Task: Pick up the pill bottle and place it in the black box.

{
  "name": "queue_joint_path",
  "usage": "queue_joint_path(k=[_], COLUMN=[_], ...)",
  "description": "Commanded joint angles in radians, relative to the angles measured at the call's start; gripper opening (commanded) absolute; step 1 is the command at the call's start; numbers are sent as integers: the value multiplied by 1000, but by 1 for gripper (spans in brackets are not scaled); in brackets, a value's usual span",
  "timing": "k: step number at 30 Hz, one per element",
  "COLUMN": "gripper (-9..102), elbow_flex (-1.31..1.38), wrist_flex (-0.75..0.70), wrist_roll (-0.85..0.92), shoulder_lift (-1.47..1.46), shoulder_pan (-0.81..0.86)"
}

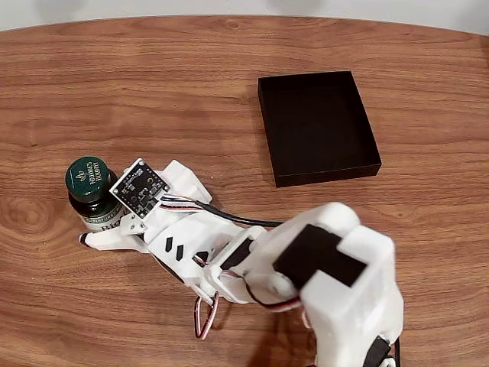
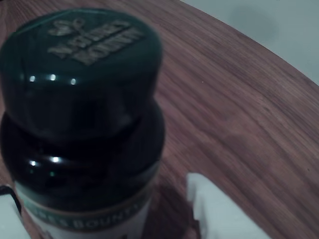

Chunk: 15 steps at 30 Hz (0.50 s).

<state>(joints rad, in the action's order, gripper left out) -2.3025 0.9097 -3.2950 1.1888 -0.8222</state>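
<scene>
The pill bottle stands upright on the wooden table at the left, a dark bottle with a green cap and a pale label. My white gripper reaches around it from the right. One finger lies along the bottle's near side. In the wrist view the pill bottle sits close up between my fingers. The right finger stands apart from it with a strip of table between, so the gripper is open. The black box lies empty at the upper right, well away from the bottle.
The white arm with its cables crosses the lower middle of the fixed view. Bare wood lies between the bottle and the box. The table's far curved edge runs along the top.
</scene>
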Motion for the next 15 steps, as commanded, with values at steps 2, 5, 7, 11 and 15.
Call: queue_joint_path(k=[2,5,7,11,15], gripper=[41,40,40,38,35], elbow_flex=[135,186,213,249,276], wrist_flex=[37,37,37,37,35], wrist_roll=[-8,-11,-9,2,23], shoulder_lift=[-40,-94,-121,-152,-170], shoulder_pan=[11,15,18,18,11])
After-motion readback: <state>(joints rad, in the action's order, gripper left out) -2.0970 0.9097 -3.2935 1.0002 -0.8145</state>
